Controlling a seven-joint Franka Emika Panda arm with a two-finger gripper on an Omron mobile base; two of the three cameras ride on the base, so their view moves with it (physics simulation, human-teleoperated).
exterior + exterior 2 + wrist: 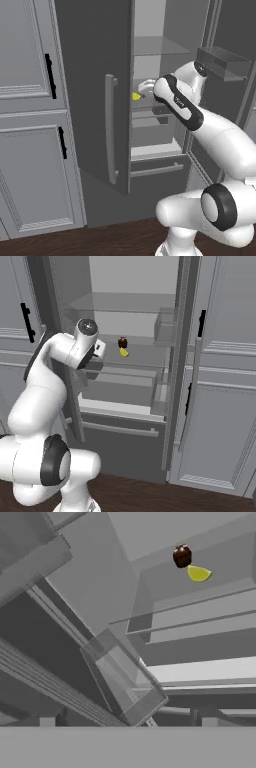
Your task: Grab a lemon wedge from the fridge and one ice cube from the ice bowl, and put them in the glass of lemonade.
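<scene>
Arm (pixel 220 135) sits nearest, reaching from the base into the open fridge (pixel 95 75). Going left to right: cabinets (pixel 30 120) with black handles at far left, then the fridge's left door swung open with its bar handle (pixel 111 129), then the shelves and the bottom drawer (pixel 117 428), then the right door with its bins (pixel 222 62).

Wedge (pixel 124 352) lies on a middle shelf (pixel 145 356), toward the far side, just beside a small brown jar (pixel 122 342); the hand view has them top right, wedge (pixel 199 574) below jar (pixel 182 556). Hand is near the shelf's left end, short of the wedge.

Fingers: can't tell if spread or clenched, nothing seen in them.

Progress, my read: fridge open, wedge not picked. Left: grab wedge, drop in the glass, then the ice cube. Early.
</scene>
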